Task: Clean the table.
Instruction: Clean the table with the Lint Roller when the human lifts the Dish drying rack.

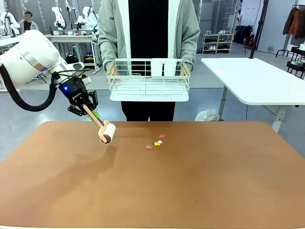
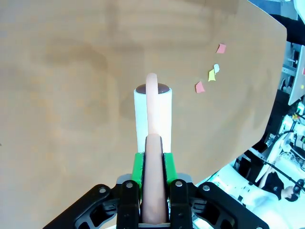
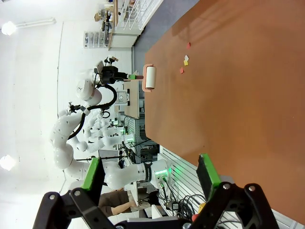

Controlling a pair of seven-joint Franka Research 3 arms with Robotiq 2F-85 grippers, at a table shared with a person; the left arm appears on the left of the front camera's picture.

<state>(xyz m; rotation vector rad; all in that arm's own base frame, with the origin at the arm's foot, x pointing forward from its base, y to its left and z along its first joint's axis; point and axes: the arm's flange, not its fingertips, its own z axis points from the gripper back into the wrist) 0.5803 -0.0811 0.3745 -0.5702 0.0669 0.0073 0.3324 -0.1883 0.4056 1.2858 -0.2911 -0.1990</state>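
Left claw (image 1: 90,112) clenched on the peach handle of a lint roller (image 1: 106,132). In the left wrist view the green pads (image 2: 138,167) press both sides of the handle, left claw (image 2: 154,167), white roll of the lint roller (image 2: 153,109) pointing away from the camera. Roller sits over the reddish-brown desk (image 1: 190,181), near the far edge, left of the middle. It looks raised off the top, since its shadow falls apart from it toward the near-left.

Paper scraps (image 1: 155,142), pink, yellow and white, lie in a loose cluster on the desk near the far edge, about mid-width, to the right of the roller and not touching it. Same scraps (image 2: 209,71) in the left wrist view on the desk (image 2: 71,95).

Right claw (image 3: 149,174) released, fingers spread wide, nothing between them, looking along the desk (image 3: 238,119). Its view shows the roller (image 3: 150,77) and scraps (image 3: 185,59) far off.

Person (image 1: 148,28) stands at the far side holding a white wire rack (image 1: 148,81) in both hands. White-topped table (image 1: 257,78) stands beyond the far-right corner.
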